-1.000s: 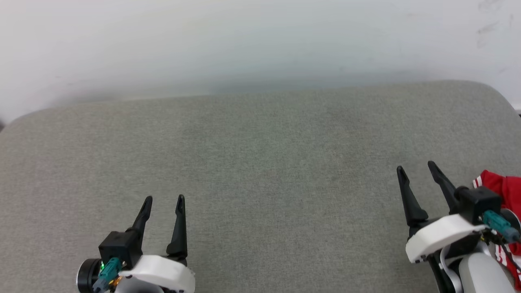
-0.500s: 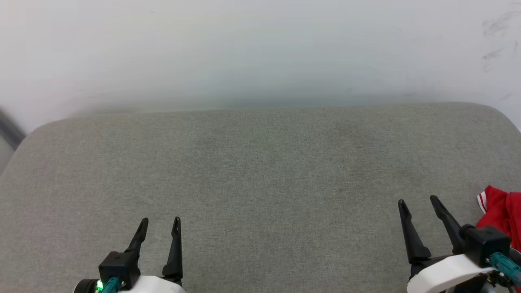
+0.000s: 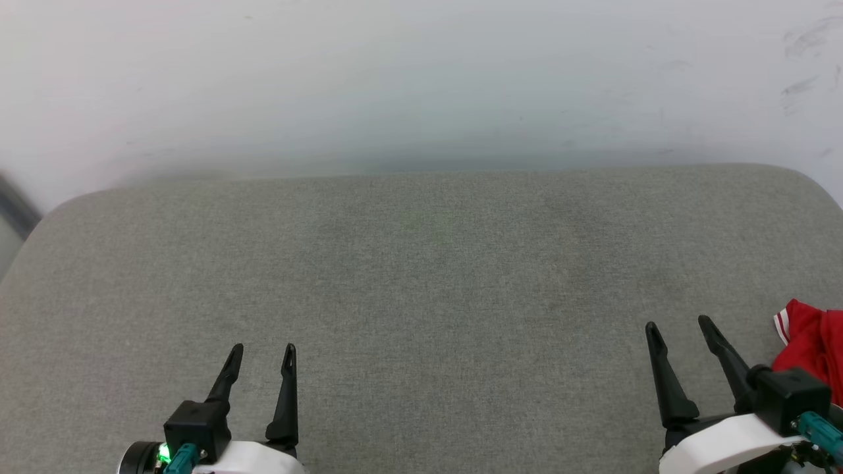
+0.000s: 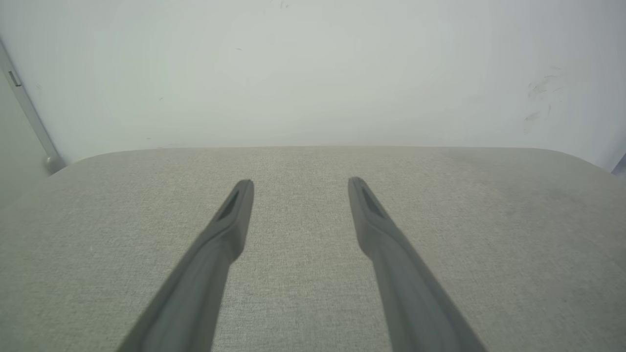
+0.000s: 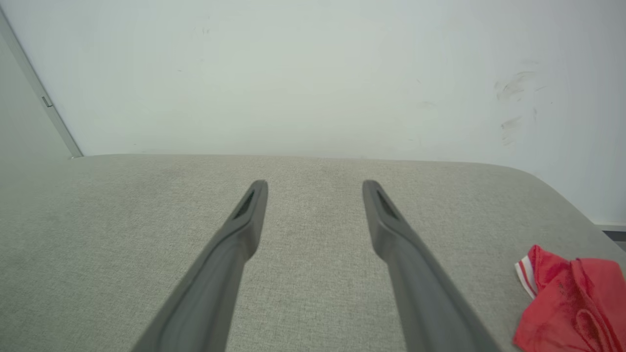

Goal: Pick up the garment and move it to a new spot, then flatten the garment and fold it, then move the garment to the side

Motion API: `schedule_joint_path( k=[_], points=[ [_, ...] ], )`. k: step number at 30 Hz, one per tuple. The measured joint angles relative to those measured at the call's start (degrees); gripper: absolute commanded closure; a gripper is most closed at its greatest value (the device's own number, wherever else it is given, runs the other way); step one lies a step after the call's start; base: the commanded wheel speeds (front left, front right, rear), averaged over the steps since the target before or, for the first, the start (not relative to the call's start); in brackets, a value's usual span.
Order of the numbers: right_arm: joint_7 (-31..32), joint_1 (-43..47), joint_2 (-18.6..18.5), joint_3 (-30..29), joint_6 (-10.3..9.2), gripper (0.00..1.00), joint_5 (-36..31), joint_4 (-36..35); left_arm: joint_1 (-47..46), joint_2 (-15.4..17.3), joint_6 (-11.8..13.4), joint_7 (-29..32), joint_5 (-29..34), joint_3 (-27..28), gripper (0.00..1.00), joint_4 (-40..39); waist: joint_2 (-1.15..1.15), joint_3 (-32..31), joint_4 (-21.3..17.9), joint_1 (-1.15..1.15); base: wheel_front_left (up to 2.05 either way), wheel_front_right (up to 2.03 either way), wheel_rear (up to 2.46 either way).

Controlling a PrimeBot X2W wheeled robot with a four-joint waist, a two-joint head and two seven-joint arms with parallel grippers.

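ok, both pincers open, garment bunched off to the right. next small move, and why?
Probably close both pincers and leave the garment where it lies. The right pincer is open and empty, and the red bunch lies just to its right on the grey cushion, not touching its fingers. The left pincer sits far across, also empty, and the garment seems already put to the side.

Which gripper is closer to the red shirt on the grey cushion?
Right. The right gripper is beside the crumpled red fabric garment, jaws apart, not touching; the left gripper is far across the grey padded surface.
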Motion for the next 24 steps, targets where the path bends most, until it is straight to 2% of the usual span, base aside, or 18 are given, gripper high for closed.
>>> schedule_joint_path(
  k=[1, 2, 6, 24],
  points=[
    [0.0, 0.0, 0.0, 0.0, 0.0, 0.0, 0.0, 0.0, -0.1, 0.0, -0.2, 0.0, 0.0, 0.1, 0.0, 0.0, 0.0, 0.0, 0.0, 0.0, 0.0, 0.0, 0.0],
    [0.0, 0.0, 0.0, 0.0, 0.0, 1.0, 0.0, 0.1, 0.0, -0.1, -0.4, 0.0, 0.0, 0.0, 1.0, 0.2, 0.0, 0.0, 0.0, 0.0, 0.0, 0.0, 0.0],
    [0.0, 0.4, 0.1, 0.2, 0.0, 1.0, 0.8, 2.0, 1.2, -0.9, -0.4, 0.4, -0.6, -0.5, 1.0, 2.0, 0.0, 0.0, 0.0, 0.0, 0.0, 0.0, 0.0],
    [1.3, -1.2, -0.1, -0.4, 0.0, 1.0, 22.2, 5.8, -0.4, -2.8, -4.0, 4.9, -18.7, 4.0, 1.0, 4.0, 0.0, 0.2, -0.2, 0.01, 0.0, 0.0, 0.0]
  ],
)
